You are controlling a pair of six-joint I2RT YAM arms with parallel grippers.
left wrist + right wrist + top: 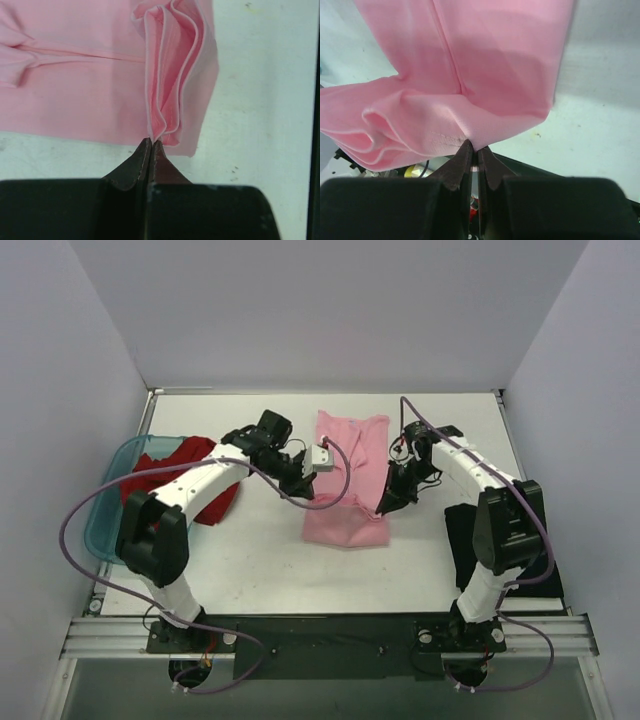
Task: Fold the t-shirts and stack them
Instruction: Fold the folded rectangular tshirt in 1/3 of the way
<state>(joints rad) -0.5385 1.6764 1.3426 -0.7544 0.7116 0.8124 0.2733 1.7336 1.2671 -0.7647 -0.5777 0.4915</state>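
The light pink t-shirt lies in the middle of the white table, partly lifted. My left gripper is shut on its left edge; the left wrist view shows bunched pink folds pinched at the fingertips. My right gripper is shut on its right edge; the right wrist view shows the pink cloth hanging from the tips above the table. The dark red t-shirt lies at the left, partly in the teal bin. The black t-shirt lies at the right, under the right arm.
White walls enclose the table on three sides. The teal plastic bin sits at the table's left edge. Purple cables loop off both arms. A black base plate runs along the near edge.
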